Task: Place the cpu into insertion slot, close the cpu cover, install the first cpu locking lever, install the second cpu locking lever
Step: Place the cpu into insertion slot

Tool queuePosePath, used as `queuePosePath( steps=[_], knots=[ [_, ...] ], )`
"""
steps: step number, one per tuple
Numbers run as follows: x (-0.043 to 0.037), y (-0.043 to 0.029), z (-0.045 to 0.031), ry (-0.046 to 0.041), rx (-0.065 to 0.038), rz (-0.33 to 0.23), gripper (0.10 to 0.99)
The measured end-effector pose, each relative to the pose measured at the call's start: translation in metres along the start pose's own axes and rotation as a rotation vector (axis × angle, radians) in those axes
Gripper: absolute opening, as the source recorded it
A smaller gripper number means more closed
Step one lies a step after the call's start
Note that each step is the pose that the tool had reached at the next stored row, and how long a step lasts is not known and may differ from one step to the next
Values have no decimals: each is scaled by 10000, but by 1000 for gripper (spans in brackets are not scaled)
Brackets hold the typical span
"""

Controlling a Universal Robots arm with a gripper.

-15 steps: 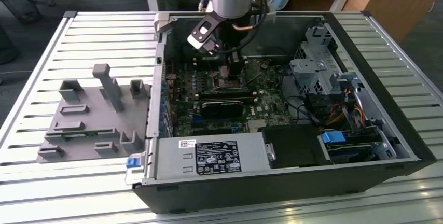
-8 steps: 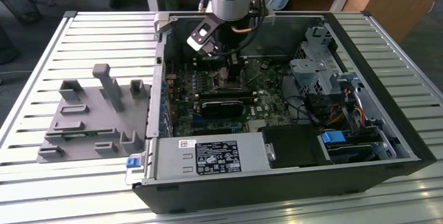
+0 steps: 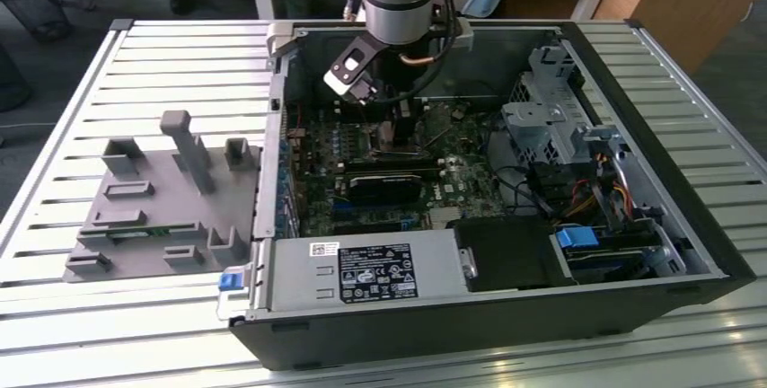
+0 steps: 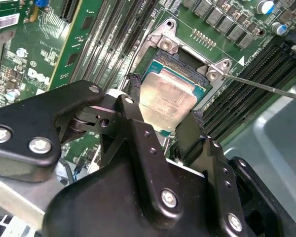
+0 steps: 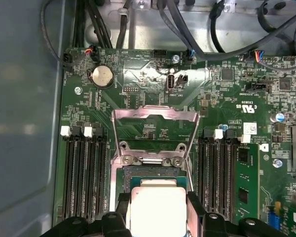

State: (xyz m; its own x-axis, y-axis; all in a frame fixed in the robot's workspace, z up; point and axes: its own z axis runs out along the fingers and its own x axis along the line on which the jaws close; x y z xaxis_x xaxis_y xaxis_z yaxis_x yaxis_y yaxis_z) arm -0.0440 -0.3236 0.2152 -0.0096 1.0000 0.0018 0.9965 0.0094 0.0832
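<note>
Pinching the cpu [image 4: 170,94] by two opposite edges, the pincer [image 4: 164,101] is narrowed to the chip's width and holds it low over the insertion slot [image 5: 153,173]; whether it sits fully down cannot be told. Letting go with the chip tilted or off-square could bend the socket's contacts. Beyond it, the cpu cover [image 5: 155,114] stands flipped open; dropping, it could strike the fingers [image 4: 133,96].

The cpu [image 4: 170,94] has a dull, faintly brushed metal face. The cpu cover [image 5: 155,133] is smooth, bright bare metal. The hand [image 4: 165,106] looks matt black, perhaps coated metal. The desk [image 3: 144,47] is ribbed, satin-finished pale metal.
</note>
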Motion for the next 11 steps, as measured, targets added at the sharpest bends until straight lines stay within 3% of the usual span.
queuePosePath(
  steps=[11],
  knots=[
    [10,-9,66,-14,3,163,537]
  ],
)
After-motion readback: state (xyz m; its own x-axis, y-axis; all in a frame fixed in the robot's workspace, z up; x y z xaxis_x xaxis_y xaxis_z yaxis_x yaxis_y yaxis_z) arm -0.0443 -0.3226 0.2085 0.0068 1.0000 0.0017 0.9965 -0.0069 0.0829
